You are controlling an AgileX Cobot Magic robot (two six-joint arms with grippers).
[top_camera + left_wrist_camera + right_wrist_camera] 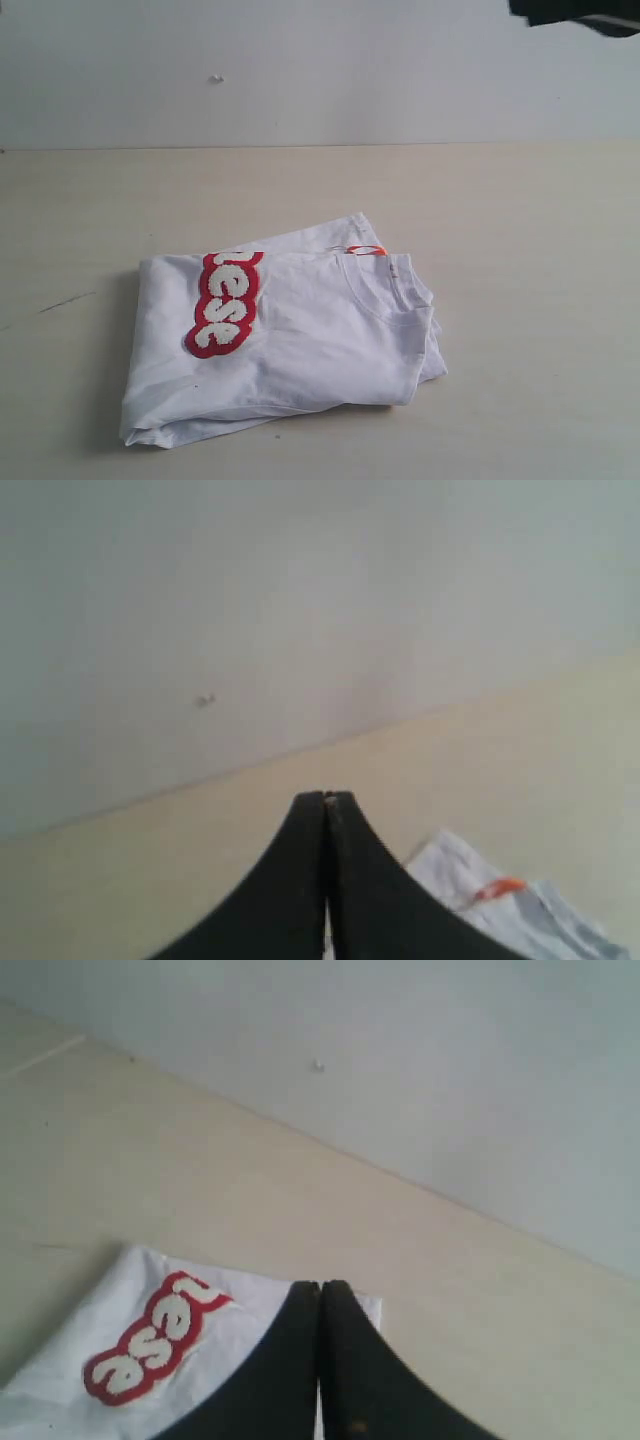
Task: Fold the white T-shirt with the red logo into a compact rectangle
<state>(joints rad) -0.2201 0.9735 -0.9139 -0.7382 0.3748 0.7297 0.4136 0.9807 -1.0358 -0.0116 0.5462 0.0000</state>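
The white T-shirt [300, 330] lies folded into a rough rectangle on the pale table [520, 250]. Its collar and orange neck tag [366, 250] face the far right corner of the bundle. Part of the red logo [225, 303] shows on top at the left, cut off by a fold. The left gripper [325, 798] is shut and empty, raised above the table with a shirt corner [520, 905] and the tag beside it. Also shut and empty, the right gripper [321, 1286] is held high and back from the shirt [120, 1300], with the logo [145, 1350] to one side. Neither gripper touches the cloth.
A plain grey-white wall [300, 70] rises behind the table. A dark piece of robot hardware [580, 14] shows at the top right corner of the exterior view. Bare tabletop surrounds the shirt on every side.
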